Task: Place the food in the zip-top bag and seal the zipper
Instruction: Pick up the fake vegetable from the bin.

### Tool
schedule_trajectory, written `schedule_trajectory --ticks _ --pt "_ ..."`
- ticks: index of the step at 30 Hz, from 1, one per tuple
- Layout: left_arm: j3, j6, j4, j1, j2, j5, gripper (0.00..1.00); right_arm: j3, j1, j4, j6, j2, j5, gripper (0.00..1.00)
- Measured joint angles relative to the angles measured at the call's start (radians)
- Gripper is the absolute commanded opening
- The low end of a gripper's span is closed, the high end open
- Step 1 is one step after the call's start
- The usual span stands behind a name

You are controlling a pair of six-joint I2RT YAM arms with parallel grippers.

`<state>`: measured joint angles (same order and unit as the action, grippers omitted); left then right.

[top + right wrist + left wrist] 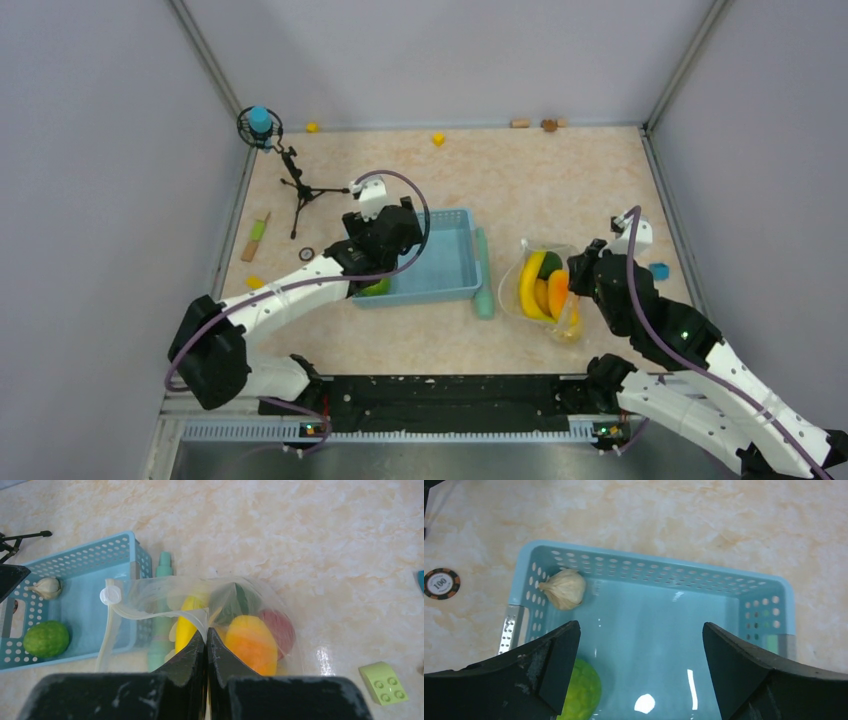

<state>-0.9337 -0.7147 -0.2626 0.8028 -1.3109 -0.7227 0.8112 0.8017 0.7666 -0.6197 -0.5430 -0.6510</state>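
While the right arm (650,320) is pinching the zip-top bag (150,595) open, the left arm (290,295)—jaws spread—is hovering over the back of the basket.

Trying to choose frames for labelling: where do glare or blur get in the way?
Left wrist: white glare spots on the basket floor. Right wrist: the bag hazes the fruit inside; a shine patch on the table. Top view: evenly lit, no strong glare.

Lab: grey-walled robot test booth (100,150)
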Motion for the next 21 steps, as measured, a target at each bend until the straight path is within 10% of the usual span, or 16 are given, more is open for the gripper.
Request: schedule_trajectory --ticks 21 --pt "0.016 -0.213 0.007 -0.122 -0.293 -0.14 0.94 0.0 0.0 0.0 0.0 -0.002 -0.003 0.02"
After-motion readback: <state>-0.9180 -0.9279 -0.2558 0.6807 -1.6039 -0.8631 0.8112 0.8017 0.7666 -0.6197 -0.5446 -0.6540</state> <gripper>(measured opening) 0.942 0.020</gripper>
